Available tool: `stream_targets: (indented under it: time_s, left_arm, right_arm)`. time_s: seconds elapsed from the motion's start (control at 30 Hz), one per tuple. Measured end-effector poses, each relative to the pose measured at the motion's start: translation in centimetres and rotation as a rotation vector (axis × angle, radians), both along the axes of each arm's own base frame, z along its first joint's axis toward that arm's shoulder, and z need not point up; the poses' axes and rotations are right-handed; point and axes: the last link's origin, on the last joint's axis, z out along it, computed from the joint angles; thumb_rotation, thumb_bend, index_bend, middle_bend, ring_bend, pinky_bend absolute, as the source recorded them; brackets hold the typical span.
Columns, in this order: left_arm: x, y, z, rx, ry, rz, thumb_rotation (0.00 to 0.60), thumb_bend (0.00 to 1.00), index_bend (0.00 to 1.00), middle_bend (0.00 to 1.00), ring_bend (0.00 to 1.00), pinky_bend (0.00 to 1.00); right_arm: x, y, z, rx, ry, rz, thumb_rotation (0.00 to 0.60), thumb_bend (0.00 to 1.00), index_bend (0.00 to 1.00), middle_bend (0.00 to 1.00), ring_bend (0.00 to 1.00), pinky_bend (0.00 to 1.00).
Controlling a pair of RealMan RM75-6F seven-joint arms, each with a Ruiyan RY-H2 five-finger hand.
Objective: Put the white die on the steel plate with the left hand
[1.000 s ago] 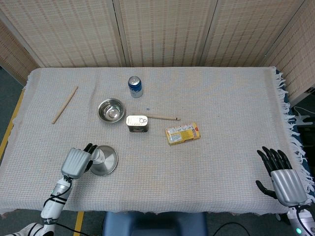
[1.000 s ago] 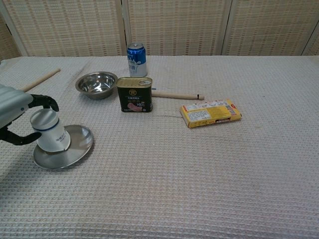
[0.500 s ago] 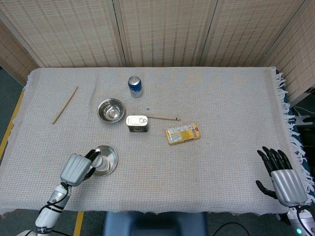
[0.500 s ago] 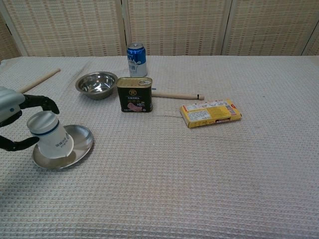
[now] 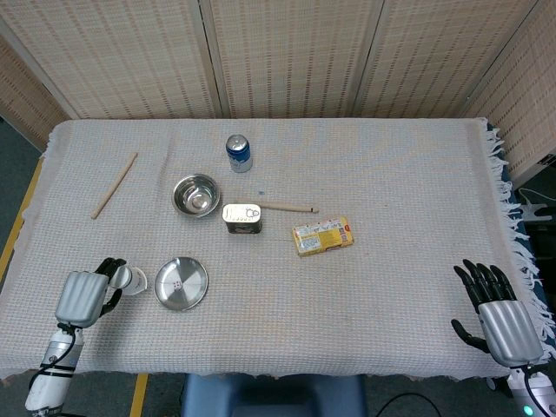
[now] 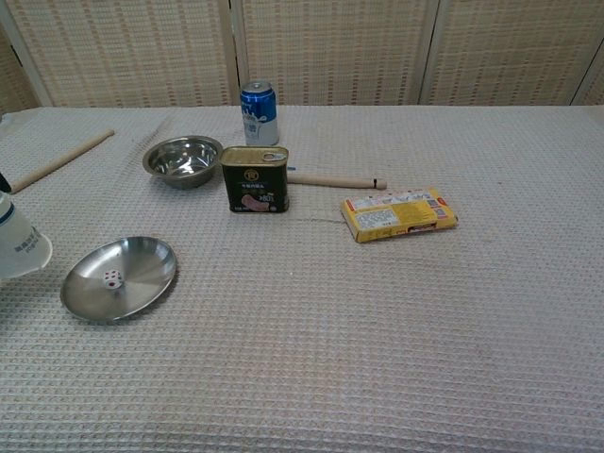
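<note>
L hand (image 5: pixel 84 297) sat at the near-left corner of the counter (image 5: pixel 391 174), fingers wrapped round a white cup (image 5: pixel 132 280) w/ a dark band near its base. Cup was tipped upside down, mouth facing down toward the counter. In chest view only a slice of that cup (image 6: pixel 19 247) showed at the left edge; the hand itself was out of that frame.

White die (image 6: pixel 112 278) lay on the steel plate (image 6: pixel 142 260), roughly mid-dish, just beyond the cup, clear of the fingers. Plate was close beside the hand on its inner side, not touching the cup as far as head view showed.

R hand (image 5: pixel 499 314) rested at the near-right corner, well apart from everything else, fingers spread & holding nothing.

Farther out from the L hand, toward counter middle: steel bowl (image 5: pixel 195 194), a dark tin (image 5: pixel 242 217) just beside it, a blue can (image 5: pixel 238 152) beyond both. A thin wooden stick (image 5: pixel 287 207) lay past the tin, near it; contact can't be told. Yellow packet (image 5: pixel 322 235) sat further toward the R hand's side, about midway between the two hands. A second wooden stick (image 5: pixel 115 184) lay well ahead of the L hand near the left edge, angled. Woven cloth covered the whole counter.
</note>
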Motion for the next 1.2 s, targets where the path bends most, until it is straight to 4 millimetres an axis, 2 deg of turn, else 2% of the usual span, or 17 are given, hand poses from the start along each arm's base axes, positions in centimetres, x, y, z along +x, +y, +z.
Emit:
stream_targets:
  time_s: [0.13,0.2,0.37,0.43,0.57,0.7,0.8,0.87,0.9,0.97,1.03,1.13,1.2]
  left_arm:
    - [-1.7,0.4,-0.5,-0.025,0.039,0.054,0.600,0.49,0.43,0.58,0.88,1.00]
    - [-2.3,0.6,-0.8,-0.033,0.056,0.065,0.600,0.49,0.35,0.54,0.87,1.00]
    - [-2.5,0.8,-1.4,-0.040,0.066,0.056,0.600,0.45,0.06,0.32,0.83,1.00]
    - [-2.4,0.8,-1.3,-0.043,0.066,0.051,0.600,0.43,0.00,0.23,0.82,1.00]
    - [-2.2,0.4,-1.0,-0.060,0.049,0.037,0.600,0.40,0.00,0.11,0.80,1.00]
    - [-1.8,-0.1,-0.6,-0.072,0.016,0.021,0.600,0.39,0.00,0.08,0.79,1.00]
    - [-1.7,-0.4,-0.4,-0.070,0.006,0.015,0.600,0.38,0.00,0.03,0.72,0.95]
    - [-1.6,-0.9,0.2,-0.049,-0.015,0.014,0.600,0.38,0.00,0.01,0.59,0.87]
    - [-1.6,-1.2,0.5,-0.034,-0.027,0.011,0.600,0.38,0.00,0.00,0.47,0.78]
    - [-1.6,-2.1,1.5,0.011,-0.061,0.001,0.600,0.37,0.00,0.00,0.18,0.54]
    - [-1.7,-3.1,2.6,0.059,-0.084,-0.015,0.600,0.37,0.00,0.00,0.03,0.40]
    - [-1.8,-4.9,4.5,0.139,-0.138,-0.052,0.600,0.37,0.00,0.00,0.00,0.26]
    - [-1.8,-6.1,5.7,0.178,-0.183,-0.078,0.600,0.37,0.00,0.00,0.00,0.21]
  right_arm:
    - [0.1,0.1,-0.2,0.007,-0.002,0.000,0.560,0.17,0.00,0.00,0.00,0.00]
    - [0.1,0.2,-0.1,0.003,-0.002,0.001,0.561,0.17,0.00,0.00,0.00,0.00]
    - [0.0,0.2,-0.2,0.008,0.001,-0.003,0.560,0.17,0.00,0.00,0.00,0.00]
    - [0.0,0.1,-0.2,0.011,0.003,-0.008,0.561,0.17,0.00,0.00,0.00,0.00]
    - [0.0,0.1,-0.2,0.011,0.002,-0.008,0.561,0.17,0.00,0.00,0.00,0.00]
    - [0.0,0.1,-0.2,0.010,0.003,-0.008,0.561,0.17,0.00,0.00,0.00,0.00]
    - [0.0,0.2,-0.2,0.009,0.002,-0.007,0.560,0.17,0.00,0.00,0.00,0.00]
    - [0.1,0.2,-0.1,0.003,0.001,-0.004,0.560,0.17,0.00,0.00,0.00,0.00]
    - [0.1,0.2,0.0,0.000,-0.001,-0.003,0.560,0.17,0.00,0.00,0.00,0.00]
    - [0.1,0.2,0.1,-0.005,-0.002,0.002,0.560,0.17,0.00,0.00,0.00,0.00]
    - [0.1,0.1,0.1,-0.008,-0.001,0.010,0.559,0.17,0.00,0.00,0.00,0.00]
    - [0.1,0.0,0.0,-0.004,-0.002,0.017,0.560,0.17,0.00,0.00,0.00,0.00]
    - [0.1,0.0,-0.1,0.002,-0.002,0.017,0.560,0.17,0.00,0.00,0.00,0.00]
